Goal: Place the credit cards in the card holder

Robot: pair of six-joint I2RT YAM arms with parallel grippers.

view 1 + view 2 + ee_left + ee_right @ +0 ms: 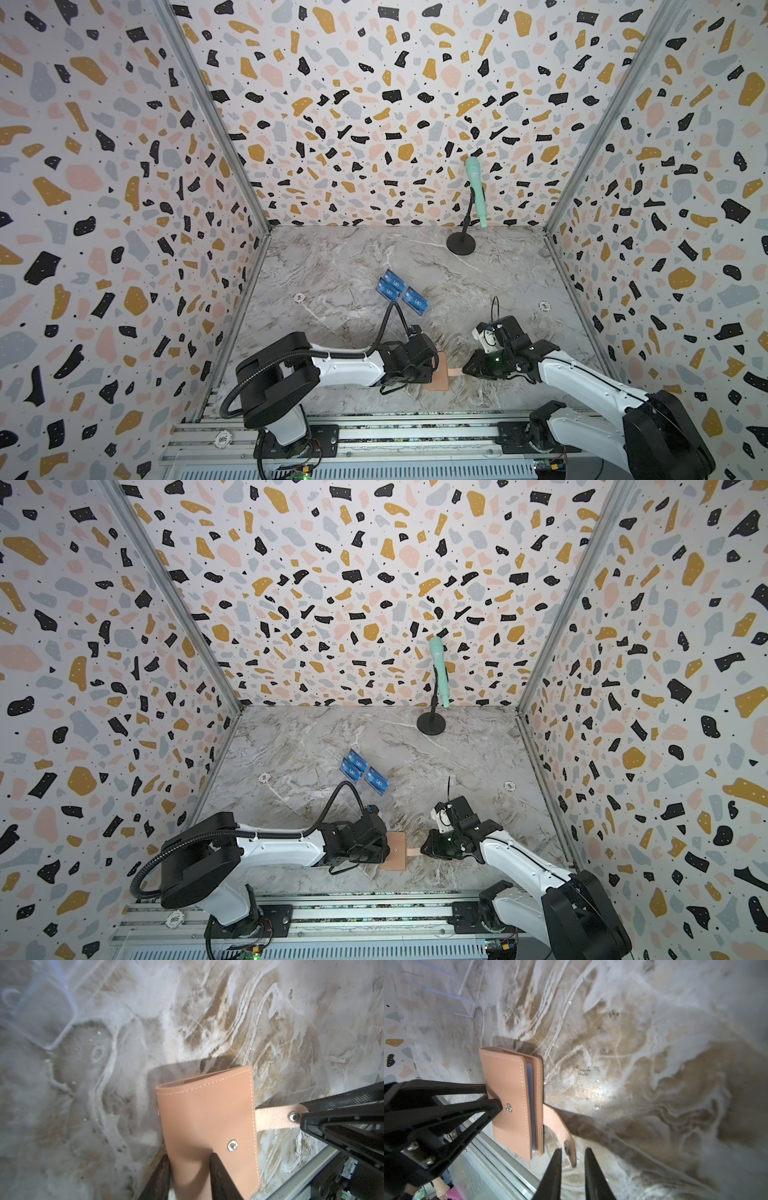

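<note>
A: Top views first. Logging card holder (pixel 440 376) low near the front rail (pixel 374 420), between both arms. Logging credit cards (pixel 401 293) mid-table, well apart from it.

B: Confirmed. Marking left gripper (pixel 434 368) as clamped on the holder's side opposite the snap tab (pixel 455 371), right gripper (pixel 466 370) nosed up to that tab. Cannot tell jaw gap from up there.

A: Left wrist next. Pinching card holder (pixel 207 1122) tight, cover squeezed front and back. Noting tab unsnapped, stretched out to right gripper (pixel 304 1121).

B: Right wrist. Seeing narrow jaws straddling the snap tab (pixel 570 1157), daylight on one side, so reading it as not yet gripped. Seeing clear sleeves (pixel 530 1105) edge-on between the covers.

A: Judging step as opening the holder. Close fully on the tab at the stud (pixel 566 1148), then peel outward slowly. Keep left pinch fixed near the spine; avoid yanking, else risk of slipping free.
</note>
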